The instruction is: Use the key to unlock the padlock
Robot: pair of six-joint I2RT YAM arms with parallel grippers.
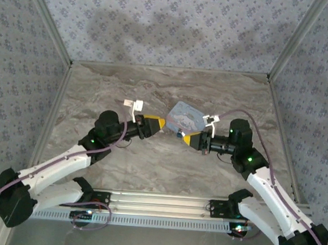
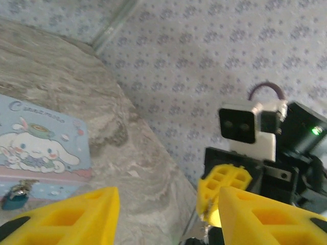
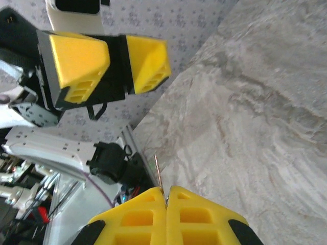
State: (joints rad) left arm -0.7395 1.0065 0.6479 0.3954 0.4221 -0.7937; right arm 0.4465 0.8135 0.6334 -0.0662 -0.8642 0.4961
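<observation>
Grey-veined, polished stone-look counter (image 3: 255,102) and small-flowered wallpaper surround the work. At the near edge of the tin (image 2: 46,145), the right gripper (image 3: 166,193) has its blocky yellow plastic fingers pressed flat together on the key (image 3: 158,172), a thin silvery sliver poking past the tips. So little metal is clamped that, I judge, it could twist or slip once pushed at a keyhole. Beside the tin's left corner, the left gripper (image 2: 168,201) is spread wide with nothing between its fingers, so nothing steadies the lock. The padlock (image 2: 14,198), tiny and dark teal with a pale shackle, sits against the tin's front wall. If it is loose there, it may swing away from the key. The flat, glossy, pale blue cartoon-printed tin looks light and could skid on the smooth counter.
</observation>
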